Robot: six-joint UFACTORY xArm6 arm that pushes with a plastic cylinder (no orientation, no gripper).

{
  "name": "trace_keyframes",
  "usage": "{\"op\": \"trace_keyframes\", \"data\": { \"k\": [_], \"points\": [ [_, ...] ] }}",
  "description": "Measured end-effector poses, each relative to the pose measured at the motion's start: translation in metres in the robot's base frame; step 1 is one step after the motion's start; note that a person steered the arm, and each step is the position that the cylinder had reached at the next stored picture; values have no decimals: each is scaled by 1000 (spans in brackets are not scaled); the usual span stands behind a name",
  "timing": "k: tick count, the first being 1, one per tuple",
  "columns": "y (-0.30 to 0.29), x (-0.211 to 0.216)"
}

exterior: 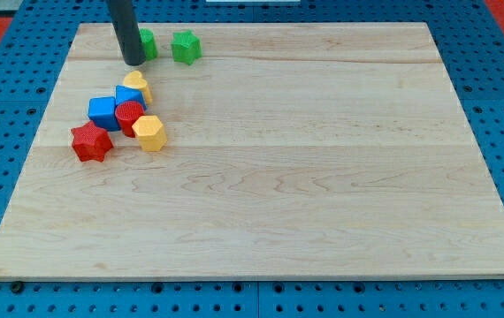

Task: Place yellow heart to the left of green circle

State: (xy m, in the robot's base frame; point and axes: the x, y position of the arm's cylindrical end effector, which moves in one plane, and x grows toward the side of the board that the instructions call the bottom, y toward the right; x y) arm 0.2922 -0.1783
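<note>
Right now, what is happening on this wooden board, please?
A robot arm ending in a dark rod works here. My tip stands near the view's top left, just left of the green circle, which it partly hides. The yellow heart lies just below the tip, at the top of a cluster with two blue blocks, a red cylinder, a red star and a yellow hexagon. A green star sits right of the circle.

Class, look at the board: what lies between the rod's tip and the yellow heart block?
Nothing. In the camera view only a short strip of bare wooden board separates my tip from the yellow heart block, which sits just below it.
</note>
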Motion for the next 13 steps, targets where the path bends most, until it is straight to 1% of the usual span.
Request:
{"op": "trace_keyframes", "data": {
  "k": [1, 2, 3, 4, 5, 7, 11, 12, 13],
  "points": [
    [31, 37],
    [75, 54],
    [102, 62],
    [102, 90],
    [88, 98],
    [35, 98],
    [7, 54],
    [7, 51],
    [35, 51]
  ]
}}
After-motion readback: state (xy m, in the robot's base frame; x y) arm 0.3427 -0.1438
